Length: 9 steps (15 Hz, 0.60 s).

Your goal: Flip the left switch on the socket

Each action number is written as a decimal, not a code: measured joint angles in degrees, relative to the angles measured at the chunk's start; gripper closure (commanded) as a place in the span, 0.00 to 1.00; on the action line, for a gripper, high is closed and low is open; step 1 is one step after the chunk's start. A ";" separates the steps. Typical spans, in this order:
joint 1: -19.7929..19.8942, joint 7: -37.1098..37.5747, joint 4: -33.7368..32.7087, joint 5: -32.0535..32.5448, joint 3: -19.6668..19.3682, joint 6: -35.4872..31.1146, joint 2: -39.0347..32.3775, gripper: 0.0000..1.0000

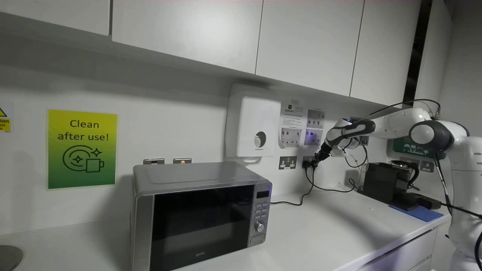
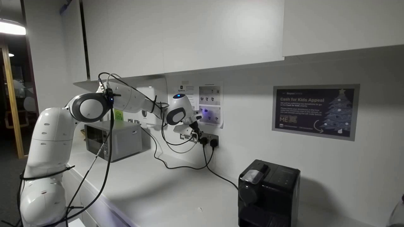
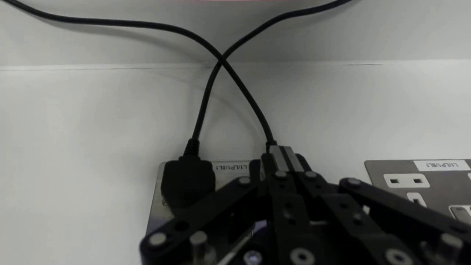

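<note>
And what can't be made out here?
Wrist view: switches on the grey metal double socket, hidden behind the black jointed tool.
Wrist view: rest of the dark-grey rectangular socket, cut off by the right edge.
In an exterior view: clear bottle-like object, cut off by the right edge.
In an exterior view: white paper notice, print too small.

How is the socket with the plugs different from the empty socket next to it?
The plugged socket holds two black plugs, while the empty socket shows bare holes. Two black cords hang from the plugged socket; none comes from the empty socket. In the wrist view, the gripper has its tips nearer the plugged socket than the empty socket. Both are on the same white wall.
</note>
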<state>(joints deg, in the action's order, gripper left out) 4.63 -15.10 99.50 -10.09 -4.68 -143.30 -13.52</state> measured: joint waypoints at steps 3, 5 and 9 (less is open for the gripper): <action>0.61 -1.40 -3.37 0.01 0.58 0.00 -2.29 1.00; 1.45 -3.20 -5.04 0.01 1.07 0.00 -3.45 1.00; 3.23 -7.07 -7.39 0.01 2.06 0.00 -5.22 1.00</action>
<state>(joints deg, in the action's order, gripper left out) 7.86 -22.16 92.11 -10.08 -2.62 -143.30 -18.74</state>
